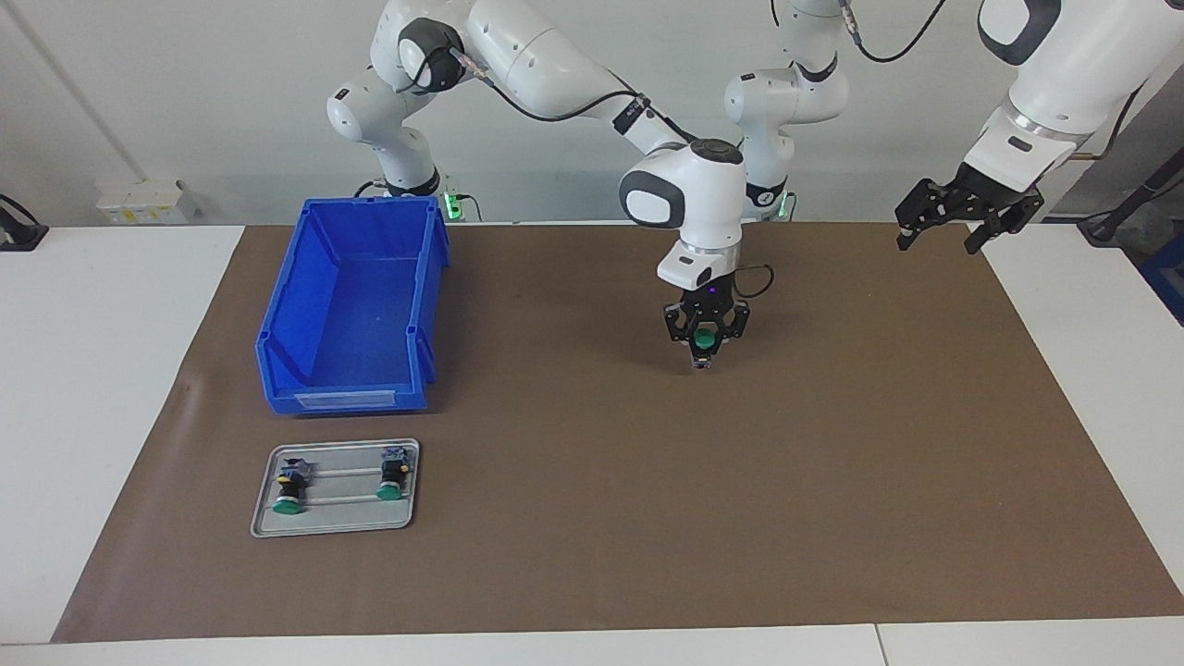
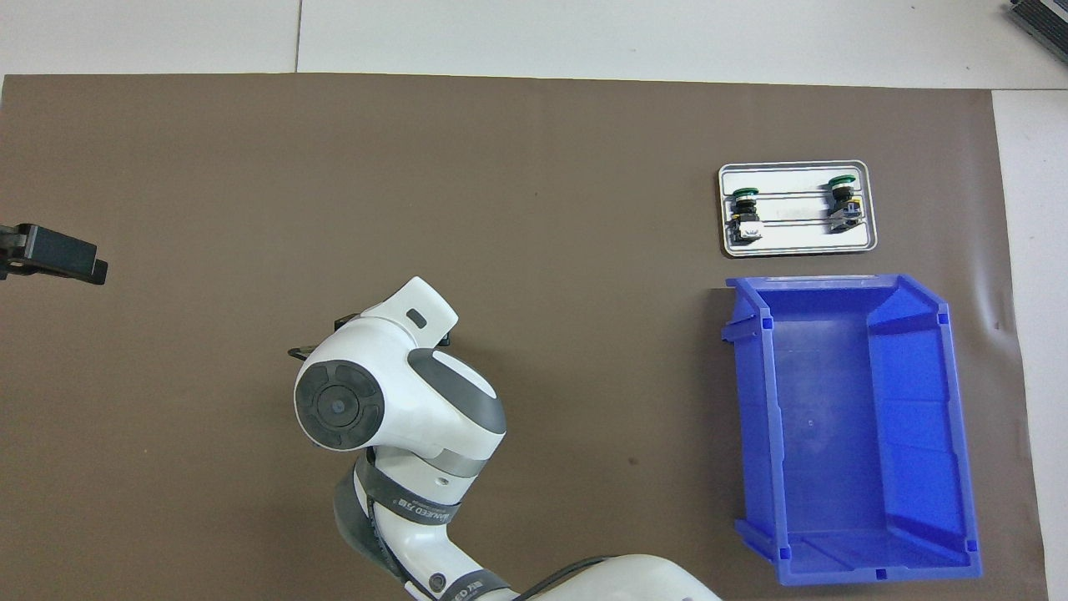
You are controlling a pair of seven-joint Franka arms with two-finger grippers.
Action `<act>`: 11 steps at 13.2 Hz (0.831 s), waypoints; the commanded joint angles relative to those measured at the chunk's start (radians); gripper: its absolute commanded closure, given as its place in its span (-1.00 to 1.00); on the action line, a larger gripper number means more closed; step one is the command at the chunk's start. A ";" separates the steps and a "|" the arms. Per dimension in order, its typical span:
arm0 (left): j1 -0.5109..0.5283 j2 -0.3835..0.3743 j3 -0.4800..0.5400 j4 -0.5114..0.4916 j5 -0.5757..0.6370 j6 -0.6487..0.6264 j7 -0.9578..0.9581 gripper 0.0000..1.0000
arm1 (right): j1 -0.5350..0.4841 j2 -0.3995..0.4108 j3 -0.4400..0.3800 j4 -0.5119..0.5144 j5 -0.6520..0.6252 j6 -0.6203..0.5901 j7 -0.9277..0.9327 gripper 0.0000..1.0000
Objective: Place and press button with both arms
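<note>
Toward the right arm's end of the brown mat point(image 1: 592, 518) stands an open blue storage bin point(image 1: 356, 305), nothing visible inside it. Just beside it, farther from the robots, lies a small grey metal tray point(image 1: 335, 487) carrying two push-button switches on their sides. One switch point(image 1: 289, 487) lies at the tray's outer end, the other switch point(image 1: 392, 474) at its inner end; both green caps point away from the robots and both rest across two thin rails.

Near the middle of the mat, the right arm point(image 1: 555, 65) reaches in from its base and points its wrist down at a slight tilt. The right gripper point(image 1: 705, 347) is closed around the button point(image 1: 706, 341), whose round green cap faces the facing camera between the fingers. The button's lower end is lifted clear of the mat surface. In the overhead view the arm's wrist housing covers the gripper and the button entirely.

At the left arm's end of the table, the left arm point(image 1: 1045, 83) waits, raised. The left gripper point(image 1: 939, 231) hangs over the edge of the mat with its fingers spread apart and nothing between them. In the overhead view only its dark tip point(image 2: 58, 255) shows at the frame's edge.
</note>
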 commanded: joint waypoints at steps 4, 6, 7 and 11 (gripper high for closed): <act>0.007 -0.025 -0.002 -0.029 -0.008 0.014 0.001 -1.00 | -0.208 -0.333 0.011 -0.174 0.044 -0.173 -0.225 1.00; 0.007 -0.025 -0.002 -0.029 -0.008 0.014 0.001 -1.00 | -0.306 -0.447 0.013 -0.283 0.045 -0.183 -0.341 1.00; 0.007 -0.026 -0.002 -0.029 -0.008 0.014 0.001 -1.00 | -0.358 -0.497 0.011 -0.340 0.045 -0.185 -0.410 1.00; 0.007 -0.025 -0.002 -0.029 -0.008 0.014 0.001 -1.00 | -0.565 -0.593 0.011 -0.472 0.127 -0.187 -0.691 1.00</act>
